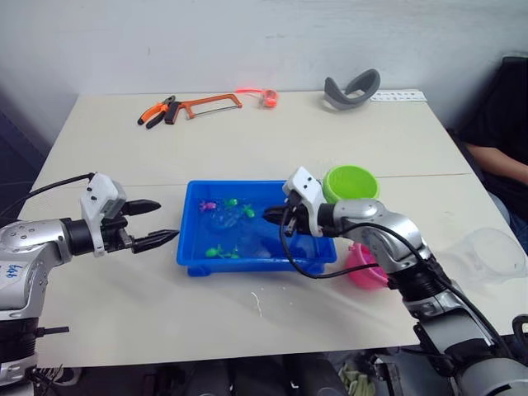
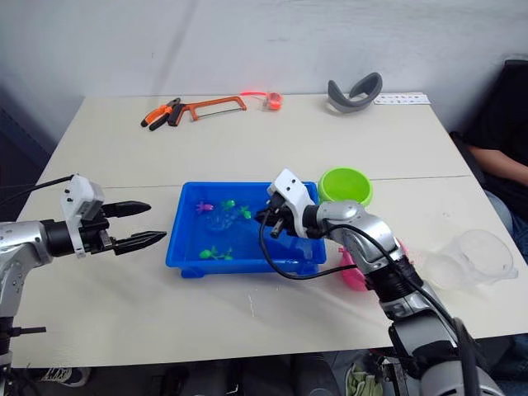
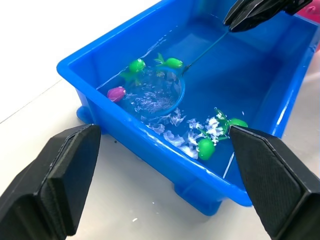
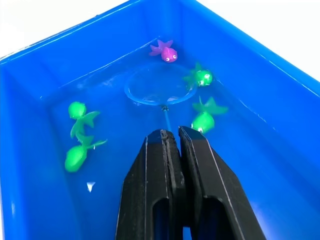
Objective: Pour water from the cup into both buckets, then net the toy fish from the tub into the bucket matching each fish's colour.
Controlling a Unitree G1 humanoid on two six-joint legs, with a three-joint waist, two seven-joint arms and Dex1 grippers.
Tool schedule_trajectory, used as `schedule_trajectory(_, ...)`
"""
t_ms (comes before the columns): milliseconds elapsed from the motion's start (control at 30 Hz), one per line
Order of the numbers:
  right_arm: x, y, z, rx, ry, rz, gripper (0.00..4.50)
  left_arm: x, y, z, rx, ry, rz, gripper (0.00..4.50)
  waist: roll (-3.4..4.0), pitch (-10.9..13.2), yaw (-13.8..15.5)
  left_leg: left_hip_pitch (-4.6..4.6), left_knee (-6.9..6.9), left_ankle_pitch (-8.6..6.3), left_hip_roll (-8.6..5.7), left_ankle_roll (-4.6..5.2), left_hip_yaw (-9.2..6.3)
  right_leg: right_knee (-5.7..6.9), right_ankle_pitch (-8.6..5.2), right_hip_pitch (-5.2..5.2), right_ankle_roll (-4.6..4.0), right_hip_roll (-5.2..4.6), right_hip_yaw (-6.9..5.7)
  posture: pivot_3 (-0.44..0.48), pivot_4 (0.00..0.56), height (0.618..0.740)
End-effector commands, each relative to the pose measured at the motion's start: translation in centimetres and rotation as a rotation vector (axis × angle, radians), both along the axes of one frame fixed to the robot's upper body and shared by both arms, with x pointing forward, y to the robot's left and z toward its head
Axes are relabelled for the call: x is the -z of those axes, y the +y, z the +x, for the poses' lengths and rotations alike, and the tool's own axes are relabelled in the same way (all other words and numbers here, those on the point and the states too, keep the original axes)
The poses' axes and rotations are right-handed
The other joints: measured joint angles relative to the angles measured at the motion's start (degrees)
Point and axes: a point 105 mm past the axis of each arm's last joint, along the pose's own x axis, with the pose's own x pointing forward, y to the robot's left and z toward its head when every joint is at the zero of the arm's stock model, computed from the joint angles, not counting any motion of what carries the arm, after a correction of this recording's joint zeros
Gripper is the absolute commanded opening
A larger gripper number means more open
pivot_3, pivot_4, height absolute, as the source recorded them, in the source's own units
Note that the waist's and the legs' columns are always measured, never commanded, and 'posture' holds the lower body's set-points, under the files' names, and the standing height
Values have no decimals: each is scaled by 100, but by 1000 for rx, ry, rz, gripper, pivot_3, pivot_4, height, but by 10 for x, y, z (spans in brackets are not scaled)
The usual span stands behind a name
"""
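The blue tub (image 1: pixel 191 249) holds water, one pink fish (image 4: pixel 166 51) and several green fish (image 4: pixel 204 120). Lying in the water near the pink fish is the net (image 4: pixel 146 103), a light blue hoop, empty. My right gripper (image 1: pixel 275 216) reaches over the tub's right end and is shut on the net's thin handle. Left of the tub, my left gripper (image 1: pixel 168 219) hovers open and holds nothing. The green bucket (image 1: pixel 351 183) stands behind the tub's right corner. The pink bucket (image 1: pixel 363 266) is partly hidden under my right arm. At the far right sits the clear cup (image 1: pixel 493 254).
A hacksaw (image 1: pixel 210 105), pliers (image 1: pixel 157 111), an orange tape roll (image 1: pixel 268 97) and a grey curved band (image 1: pixel 353 89) lie along the table's far edge. A person (image 1: pixel 503 140) sits beyond the right edge. Small water drops (image 1: pixel 257 304) dot the table in front of the tub.
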Motion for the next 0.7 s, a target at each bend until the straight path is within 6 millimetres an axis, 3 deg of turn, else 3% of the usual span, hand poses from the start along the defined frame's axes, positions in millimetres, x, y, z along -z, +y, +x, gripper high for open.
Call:
schedule_trajectory(33, -12, 6, 5, -14, -66, 12, 0, -16, -2, 0, 10, -59, 8, 4448, 0, 0, -30, 0, 0, 0, 0, 0, 1, 0, 0, 0, 0, 0, 1, 0, 150, 740)
schedule_trajectory(467, -11, 20, 12, -55, -170, -58, 0, -17, -6, 2, 21, -71, -2, 4448, 0, 0, -119, 0, 1, 1, 0, -3, 4, 8, 0, -4, 0, 2, 4, 0, 150, 740)
schedule_trajectory(700, -32, 36, 16, -52, -219, 36, 0, -18, -9, 4, 28, -77, -6, 4448, 1, 0, -133, 0, 1, 2, 2, -4, 5, 24, 0, -5, 0, 3, 4, 0, 150, 740)
